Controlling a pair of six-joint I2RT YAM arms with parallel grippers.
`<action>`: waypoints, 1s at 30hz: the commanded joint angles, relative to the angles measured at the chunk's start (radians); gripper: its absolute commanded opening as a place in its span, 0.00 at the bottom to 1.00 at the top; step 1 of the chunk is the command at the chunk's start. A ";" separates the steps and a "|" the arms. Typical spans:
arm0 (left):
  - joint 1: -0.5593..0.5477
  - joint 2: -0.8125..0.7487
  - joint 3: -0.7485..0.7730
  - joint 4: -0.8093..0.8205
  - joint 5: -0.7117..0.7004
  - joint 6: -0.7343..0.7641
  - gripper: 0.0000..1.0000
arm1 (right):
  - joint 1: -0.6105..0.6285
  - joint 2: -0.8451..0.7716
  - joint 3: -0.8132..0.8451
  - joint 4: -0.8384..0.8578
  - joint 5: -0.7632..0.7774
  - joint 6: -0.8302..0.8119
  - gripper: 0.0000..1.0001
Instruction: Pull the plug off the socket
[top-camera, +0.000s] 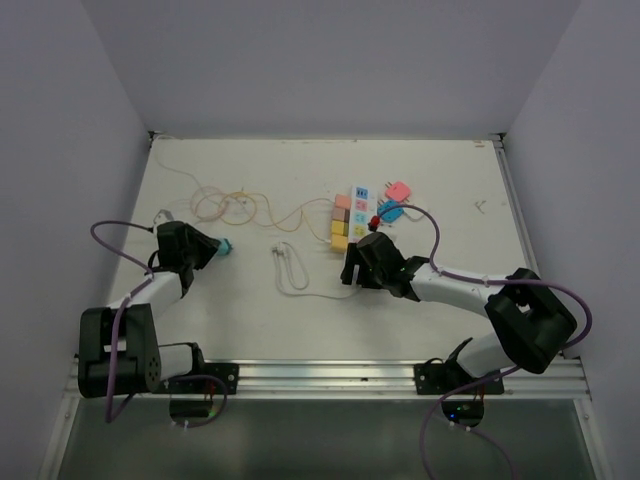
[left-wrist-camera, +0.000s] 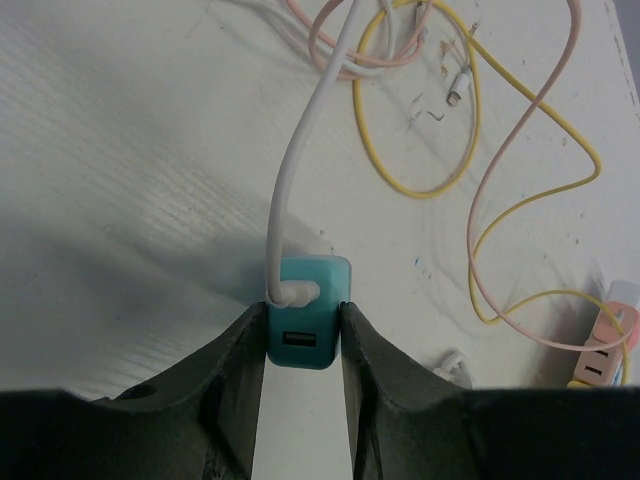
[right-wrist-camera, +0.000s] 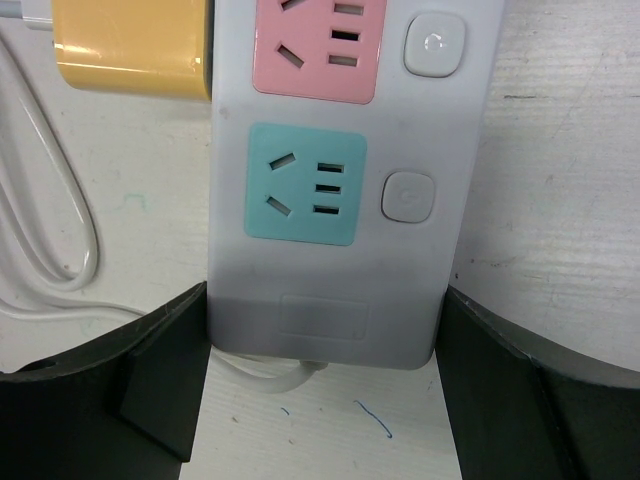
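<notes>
The socket is a white power strip with pastel outlet faces, lying mid-table. My right gripper is shut on its near end. In the right wrist view the fingers press both sides of the strip, below its blue and pink outlet faces, with my right gripper over the short white cord's exit. My left gripper is far to the left, shut on a teal plug. In the left wrist view this teal USB block, with a white cable in it, sits between the fingers of my left gripper, clear of the socket.
Yellow and pink cables tangle between the arms, also in the left wrist view. A white cable loop lies mid-table. Coloured blocks line the strip's left side, two yellow. Pink and blue plugs lie on its right.
</notes>
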 joint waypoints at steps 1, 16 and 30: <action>0.014 -0.033 -0.010 0.023 -0.027 0.022 0.40 | -0.010 0.011 -0.006 -0.094 0.007 -0.015 0.00; 0.025 -0.215 0.037 -0.216 -0.050 0.036 0.96 | -0.010 0.002 -0.006 -0.086 -0.029 -0.046 0.00; -0.328 -0.329 0.030 -0.218 -0.013 -0.117 0.98 | -0.010 -0.016 -0.003 -0.073 -0.110 -0.107 0.00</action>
